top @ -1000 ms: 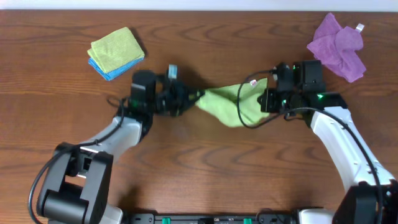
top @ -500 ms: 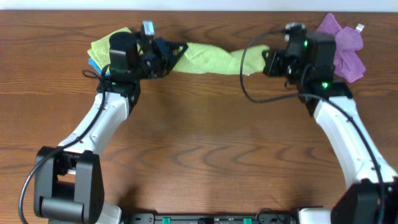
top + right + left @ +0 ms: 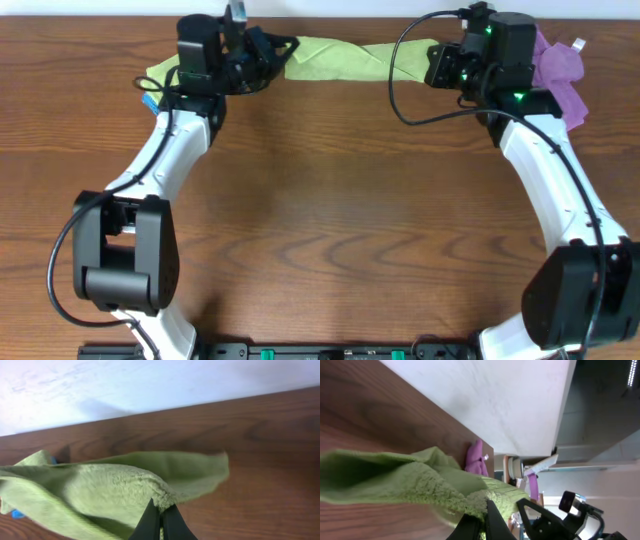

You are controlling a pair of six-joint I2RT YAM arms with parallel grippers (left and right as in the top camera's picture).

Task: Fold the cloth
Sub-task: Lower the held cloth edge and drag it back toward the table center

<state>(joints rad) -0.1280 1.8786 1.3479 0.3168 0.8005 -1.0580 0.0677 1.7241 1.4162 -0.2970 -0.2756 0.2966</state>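
Both arms have carried the green cloth (image 3: 340,58) further toward the far edge of the table (image 3: 330,200) than half a second ago, and it now spans more level between them.

Green cloth: stretched into a long, loosely bunched band that runs left to right close to the far table edge. Whether it sags onto the wood or hangs clear cannot be told from overhead.

Left gripper (image 3: 285,50): clamped on the cloth's left end. In the left wrist view, the fingers (image 3: 492,522) are pressed together with the fuzzy edge of the cloth (image 3: 420,485) pinched between them.

Right gripper (image 3: 432,62): clamped on the cloth's right end. The right wrist view shows its fingertips (image 3: 150,520) closed tight on a folded corner, with the rest of the fabric (image 3: 100,485) billowing away over the wood.

Surroundings:
- A crumpled purple cloth (image 3: 560,72) lies just behind the right wrist, partly hidden by it and apart from the green cloth.
- A folded yellow-green and blue stack (image 3: 158,75) sits at the far left, with the left wrist housing over its right side.
- A black cable (image 3: 398,85) loops down from the right wrist and crosses in front of the cloth's right end.
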